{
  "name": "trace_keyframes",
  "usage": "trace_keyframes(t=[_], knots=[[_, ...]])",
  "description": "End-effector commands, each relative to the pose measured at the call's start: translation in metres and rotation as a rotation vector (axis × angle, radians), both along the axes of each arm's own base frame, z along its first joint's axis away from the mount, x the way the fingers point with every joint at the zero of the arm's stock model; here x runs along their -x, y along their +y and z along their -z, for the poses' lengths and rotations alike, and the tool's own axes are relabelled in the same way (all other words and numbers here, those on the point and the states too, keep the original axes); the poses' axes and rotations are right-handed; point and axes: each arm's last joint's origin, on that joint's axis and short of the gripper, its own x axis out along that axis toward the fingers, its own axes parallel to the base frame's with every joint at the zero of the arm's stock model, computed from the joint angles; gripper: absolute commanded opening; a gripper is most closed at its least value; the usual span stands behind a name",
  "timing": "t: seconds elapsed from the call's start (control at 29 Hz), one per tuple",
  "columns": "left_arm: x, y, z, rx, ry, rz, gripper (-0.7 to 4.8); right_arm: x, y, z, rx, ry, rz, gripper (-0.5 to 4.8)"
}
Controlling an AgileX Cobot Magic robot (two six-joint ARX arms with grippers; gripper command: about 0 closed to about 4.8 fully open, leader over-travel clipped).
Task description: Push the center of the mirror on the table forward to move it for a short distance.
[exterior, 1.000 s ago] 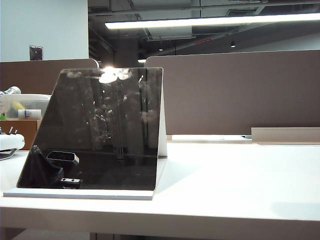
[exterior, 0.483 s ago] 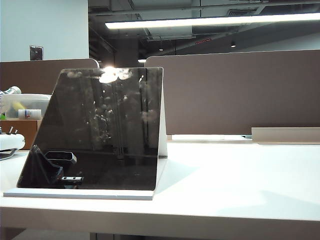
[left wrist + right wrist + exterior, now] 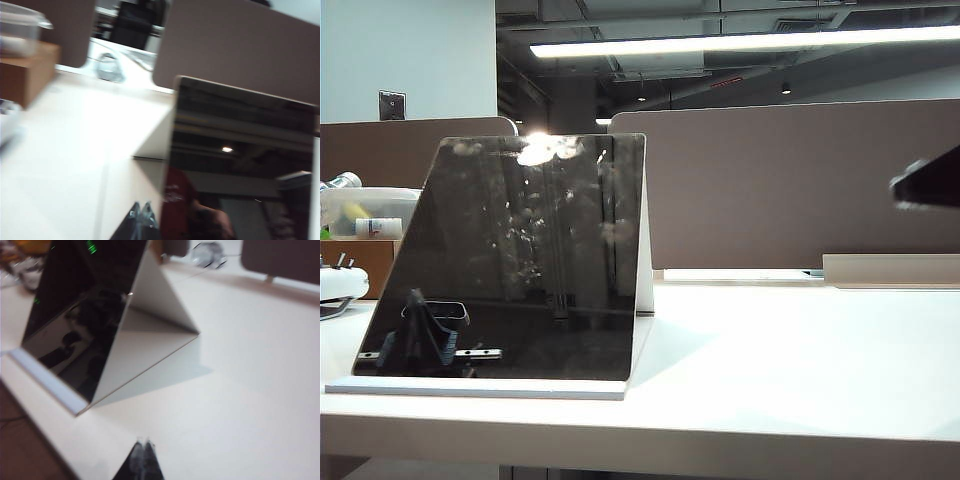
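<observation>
The mirror (image 3: 520, 260) is a dark, smudged square panel tilted back on a thin white base (image 3: 480, 388), on the left half of the table (image 3: 790, 350). In the left wrist view my left gripper (image 3: 141, 210) is shut and empty, just off the mirror's (image 3: 240, 160) side edge, above the table (image 3: 65, 150). My right gripper (image 3: 144, 444) is shut and empty over the table (image 3: 240, 365), well apart from the mirror (image 3: 75, 315) and its white rear support (image 3: 155, 300). A dark part of the right arm (image 3: 930, 180) shows at the exterior view's right edge.
Brown partition panels (image 3: 800, 185) stand behind the table. At the far left a clear container (image 3: 365, 210) sits on a brown box (image 3: 370, 262), with a white device (image 3: 340, 285) beside it. A low beige ledge (image 3: 890, 270) lies at the back right.
A dark part of the right arm has come into the exterior view at the right edge. The left gripper's reflection low in the mirror has shifted and turned. The mirror has not moved.
</observation>
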Motion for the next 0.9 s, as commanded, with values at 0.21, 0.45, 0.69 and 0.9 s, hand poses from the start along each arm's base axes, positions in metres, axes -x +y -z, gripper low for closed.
trace_keyframes(t=[0.21, 0.45, 0.69, 0.9], knots=[[0.008, -0.005, -0.026, 0.005, -0.061, 0.197, -0.05, 0.004, 0.007, 0.004, 0.027, 0.025, -0.068, -0.05], [0.003, -0.006, -0.044, 0.013, -0.014, 0.236, -0.05, 0.004, 0.007, 0.004, 0.028, 0.026, -0.068, -0.05], [-0.022, -0.020, -0.061, 0.014, 0.129, 0.352, -0.05, 0.004, 0.007, 0.004, 0.028, 0.026, -0.068, -0.05], [-0.050, -0.061, -0.072, -0.078, 0.242, 0.417, -0.05, 0.004, 0.007, 0.004, 0.029, 0.027, -0.067, -0.05]])
